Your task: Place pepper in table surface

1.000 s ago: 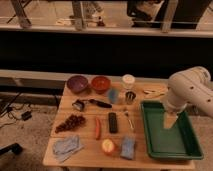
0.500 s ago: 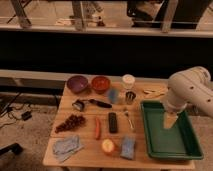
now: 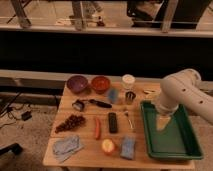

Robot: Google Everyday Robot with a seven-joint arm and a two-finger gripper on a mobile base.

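The slim red-orange pepper (image 3: 97,128) lies flat on the light wooden table surface (image 3: 90,155), left of the black remote (image 3: 113,122). My gripper (image 3: 162,122) hangs from the white arm (image 3: 182,90) over the green tray (image 3: 170,131) at the table's right, well to the right of the pepper. Nothing shows between the pepper and the gripper but the remote and a fork (image 3: 129,119).
A purple bowl (image 3: 77,83), a red bowl (image 3: 100,83), a white cup (image 3: 128,81) and a small metal cup (image 3: 130,96) stand at the back. Dark grapes (image 3: 70,122), a blue cloth (image 3: 66,145), an apple (image 3: 108,146) and a black-handled brush (image 3: 90,104) lie on the left half, a blue sponge just right of the apple.
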